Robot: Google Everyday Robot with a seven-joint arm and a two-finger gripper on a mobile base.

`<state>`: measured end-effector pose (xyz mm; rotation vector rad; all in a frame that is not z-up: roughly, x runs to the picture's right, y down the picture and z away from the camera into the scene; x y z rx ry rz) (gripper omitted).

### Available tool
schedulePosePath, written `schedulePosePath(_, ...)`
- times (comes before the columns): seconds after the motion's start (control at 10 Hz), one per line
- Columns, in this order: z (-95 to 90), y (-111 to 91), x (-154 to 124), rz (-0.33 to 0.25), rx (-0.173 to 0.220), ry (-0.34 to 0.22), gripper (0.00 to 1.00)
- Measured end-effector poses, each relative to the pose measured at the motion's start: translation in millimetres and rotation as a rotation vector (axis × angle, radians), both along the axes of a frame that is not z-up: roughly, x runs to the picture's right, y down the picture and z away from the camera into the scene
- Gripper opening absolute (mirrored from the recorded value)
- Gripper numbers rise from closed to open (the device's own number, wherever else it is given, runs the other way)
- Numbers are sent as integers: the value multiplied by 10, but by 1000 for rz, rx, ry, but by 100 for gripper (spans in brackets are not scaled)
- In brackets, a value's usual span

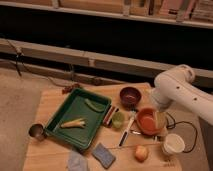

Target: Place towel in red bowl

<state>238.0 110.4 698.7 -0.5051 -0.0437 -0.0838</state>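
Observation:
The towel [77, 161], a crumpled grey-blue cloth, lies at the front edge of the wooden table [52, 102], below the green tray. An orange-red bowl [147, 121] sits right of centre. A darker red bowl [130, 95] sits behind it. My white arm [177, 90] reaches in from the right. The gripper [160, 118] hangs at the right rim of the orange-red bowl, far from the towel.
A green tray [75, 120] holds a banana [72, 123] and a green vegetable [94, 105]. A blue sponge [103, 155], green cup [117, 119], metal cup [36, 131], white cup [173, 144], apple [142, 152] and utensils [126, 134] lie around. A cable [189, 135] loops at the right.

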Motion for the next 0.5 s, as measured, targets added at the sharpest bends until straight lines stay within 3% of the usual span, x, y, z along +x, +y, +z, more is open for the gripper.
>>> schedulePosePath(0.5, -47, -174, -209, -28, 59, -98, 100)
